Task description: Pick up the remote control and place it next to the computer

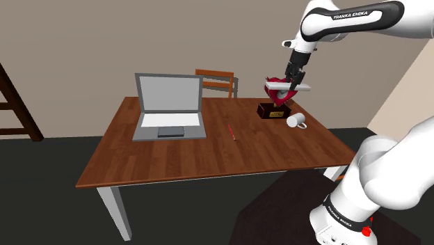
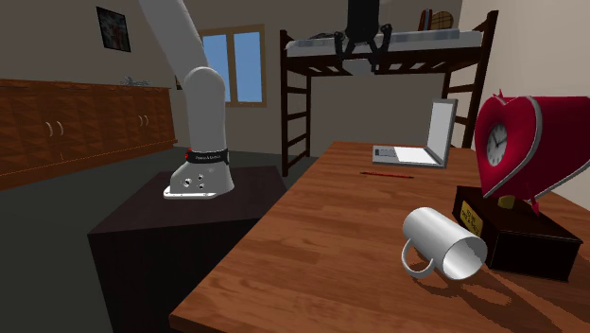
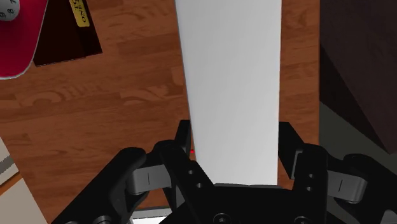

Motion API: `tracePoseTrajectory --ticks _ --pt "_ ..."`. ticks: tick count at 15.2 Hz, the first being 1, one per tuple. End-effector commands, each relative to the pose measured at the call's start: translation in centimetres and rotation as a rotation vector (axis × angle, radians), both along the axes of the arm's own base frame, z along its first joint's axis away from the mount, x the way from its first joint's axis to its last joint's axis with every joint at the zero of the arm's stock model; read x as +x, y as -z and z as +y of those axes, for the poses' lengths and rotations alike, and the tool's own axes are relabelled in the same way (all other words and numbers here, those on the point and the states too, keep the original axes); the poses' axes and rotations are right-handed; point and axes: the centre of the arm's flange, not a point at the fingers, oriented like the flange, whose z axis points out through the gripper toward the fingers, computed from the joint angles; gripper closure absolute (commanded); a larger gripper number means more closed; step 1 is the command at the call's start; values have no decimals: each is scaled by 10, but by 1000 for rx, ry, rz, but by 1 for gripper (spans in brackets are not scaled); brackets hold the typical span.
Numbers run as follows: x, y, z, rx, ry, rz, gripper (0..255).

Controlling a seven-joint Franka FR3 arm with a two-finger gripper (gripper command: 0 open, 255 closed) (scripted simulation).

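The arm [image 1: 351,19] is raised from the stand [image 1: 278,216] at the shoulder view's lower right and bent back leftward across the top. The wrist is turned down and the gripper [image 1: 294,78] is hung over the far right part of the table [image 1: 209,156]. The remote [image 1: 300,88], drawn plain white, is held crosswise in the air, clear of the tabletop. It is near a red heart-shaped clock [image 1: 276,90] on a dark base and a white mug [image 1: 295,122] laid on its side. The laptop [image 1: 169,108] is stood open toward the table's left, well apart from the remote, and a thin red pen [image 1: 231,131] is laid between them. A chair [image 1: 215,78] is set behind the table.

The grip is made plain in the wrist view. There the remote [image 3: 234,83] is seen as a long white slab running away from the gripper [image 3: 235,140]. A finger [image 3: 182,140] is pressed against each long edge, so the jaws are parted just by the slab's width. Wood grain is seen beneath the remote, and the clock's base off to one side.

The second exterior view is taken from the mug's end of the table. The gripper [image 2: 364,33] is seen at the top edge, high over the wood, with a white piece of the remote [image 2: 359,65] below it. A loft bed [image 2: 388,43], a window [image 2: 236,64] and wooden cabinets [image 2: 85,128] are also shown there.
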Motion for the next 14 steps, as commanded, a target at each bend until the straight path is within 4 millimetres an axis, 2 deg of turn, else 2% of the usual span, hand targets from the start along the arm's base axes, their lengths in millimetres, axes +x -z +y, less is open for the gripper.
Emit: tracePoseTrajectory --ticks 1,14 --pt "14 -2 22 0 1 -1 255" --pt "98 -3 172 0 1 -1 255"
